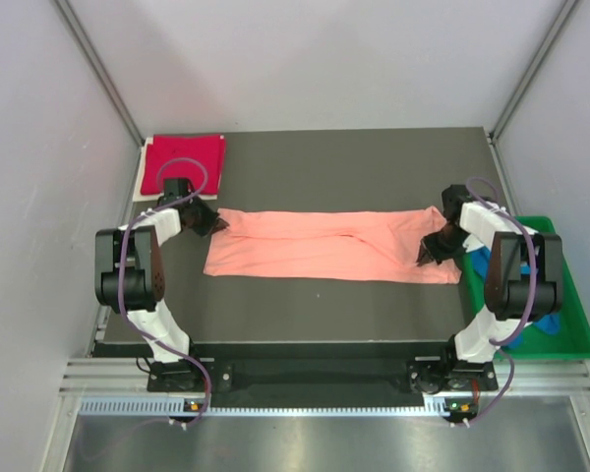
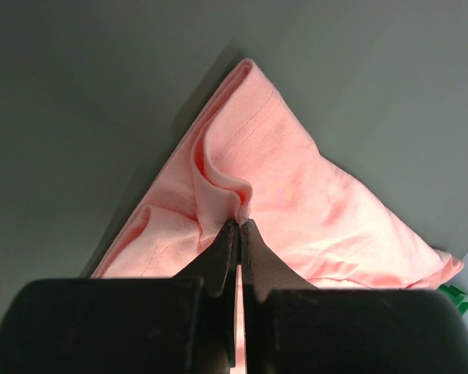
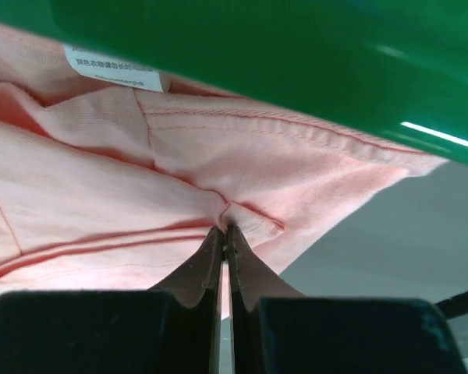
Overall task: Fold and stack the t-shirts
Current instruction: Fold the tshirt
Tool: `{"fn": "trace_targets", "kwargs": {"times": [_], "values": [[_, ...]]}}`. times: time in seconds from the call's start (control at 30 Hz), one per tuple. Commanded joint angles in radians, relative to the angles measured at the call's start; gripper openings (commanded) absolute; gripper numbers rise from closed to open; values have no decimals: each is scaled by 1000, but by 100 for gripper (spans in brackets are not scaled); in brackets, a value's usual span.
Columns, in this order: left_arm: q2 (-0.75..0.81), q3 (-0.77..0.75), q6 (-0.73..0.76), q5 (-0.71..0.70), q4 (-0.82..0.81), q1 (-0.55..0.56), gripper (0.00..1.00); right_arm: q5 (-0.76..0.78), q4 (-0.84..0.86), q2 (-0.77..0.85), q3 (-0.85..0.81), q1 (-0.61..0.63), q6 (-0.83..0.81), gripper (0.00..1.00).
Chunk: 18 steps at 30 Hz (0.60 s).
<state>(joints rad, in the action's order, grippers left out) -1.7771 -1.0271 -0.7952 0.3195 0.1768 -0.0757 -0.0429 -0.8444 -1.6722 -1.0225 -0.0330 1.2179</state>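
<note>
The salmon-pink t-shirt lies as a long folded strip across the middle of the dark table. My left gripper is shut on its left end, pinching a fold of the pink cloth. My right gripper is shut on its right end, pinching a seam of the cloth. The crimson-red t-shirt lies folded at the table's back left corner. The bright blue t-shirt lies in the green tray, mostly hidden behind the right arm.
The green plastic tray stands off the table's right edge; its rim fills the top of the right wrist view. White walls close in the table at the back and both sides.
</note>
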Motion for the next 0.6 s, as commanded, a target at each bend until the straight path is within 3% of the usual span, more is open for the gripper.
{"fn": "trace_targets", "kwargs": {"times": [0.0, 0.23, 0.57], "values": [[15, -19, 1, -11, -5, 4, 0, 73, -33, 35, -68, 10, -14, 0], [-18, -103, -12, -28, 33, 4, 0, 176, -7, 63, -186, 10, -124, 0], [-127, -228, -41, -16, 9, 4, 0, 57, 436, -14, -304, 10, -555, 0]]}}
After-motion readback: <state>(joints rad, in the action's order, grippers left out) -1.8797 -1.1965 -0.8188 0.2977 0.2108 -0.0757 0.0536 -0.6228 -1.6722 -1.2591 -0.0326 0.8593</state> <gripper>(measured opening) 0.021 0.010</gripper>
